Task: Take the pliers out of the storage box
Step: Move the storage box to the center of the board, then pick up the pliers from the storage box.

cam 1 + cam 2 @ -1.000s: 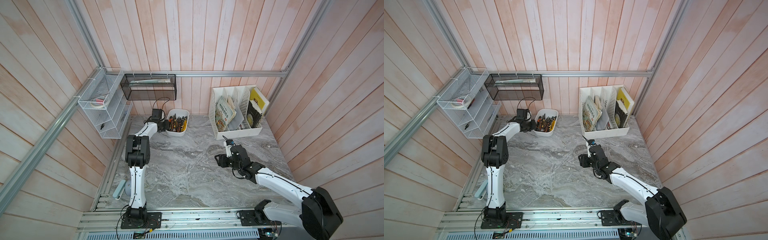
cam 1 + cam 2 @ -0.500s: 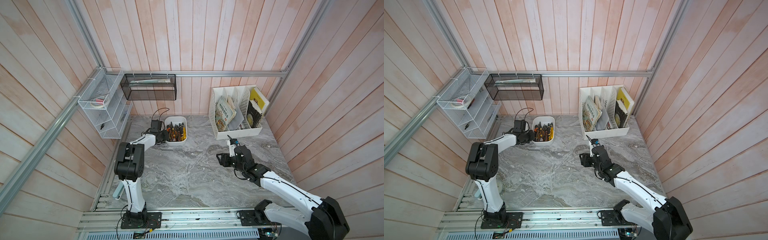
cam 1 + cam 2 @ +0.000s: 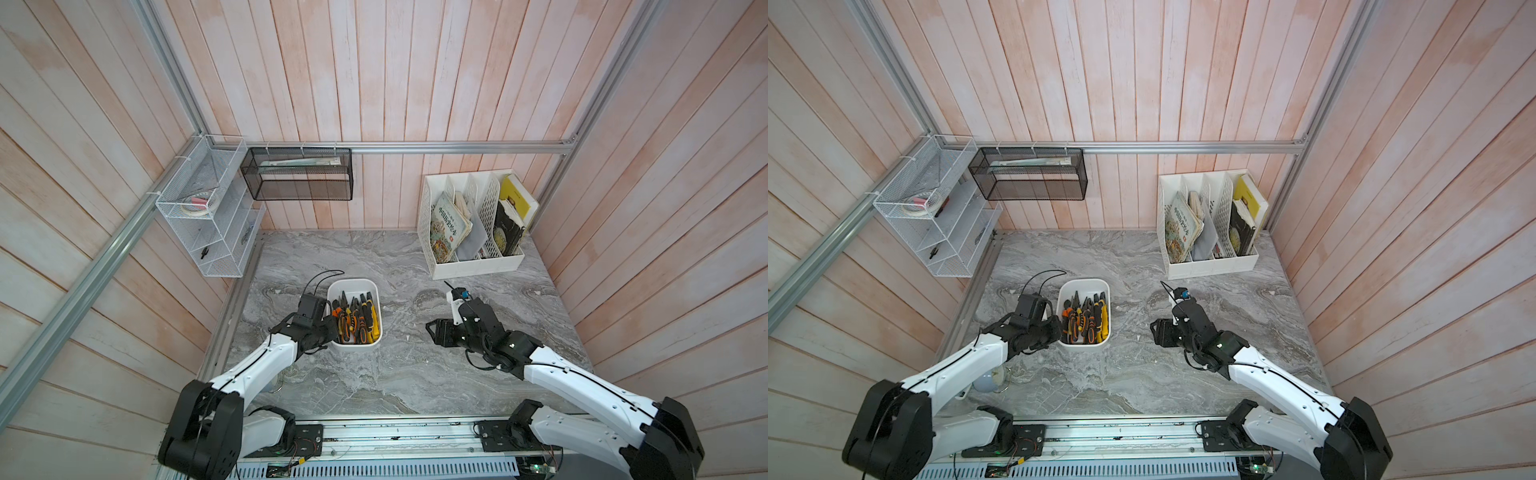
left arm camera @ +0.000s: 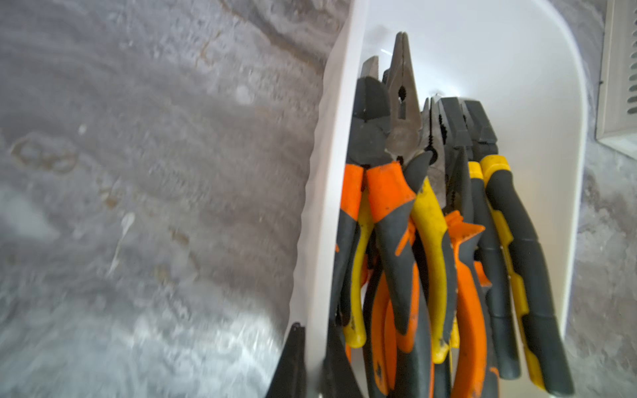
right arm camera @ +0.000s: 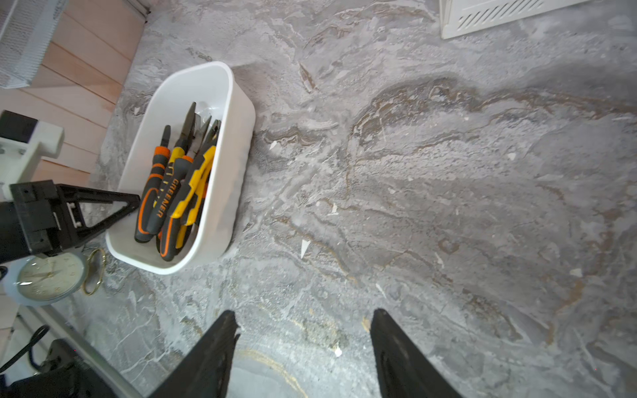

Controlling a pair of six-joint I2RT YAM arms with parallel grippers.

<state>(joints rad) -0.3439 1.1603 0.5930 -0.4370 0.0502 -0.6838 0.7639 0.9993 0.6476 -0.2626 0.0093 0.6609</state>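
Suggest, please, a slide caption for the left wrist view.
Left gripper clamped on the wall of a white plastic storage box holding orange- and yellow-handled steel pliers, on a grey marble table.

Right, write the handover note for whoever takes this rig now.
Grippers: the left gripper is shut on the storage box, one finger inside its wall and one outside. The right gripper is open and empty, over the table to the right of the box.
Things: the pliers lie piled in the box, which sits mid-table.
Done: the box is gripped; no pliers are out.
Left: lift every pair out onto the table.
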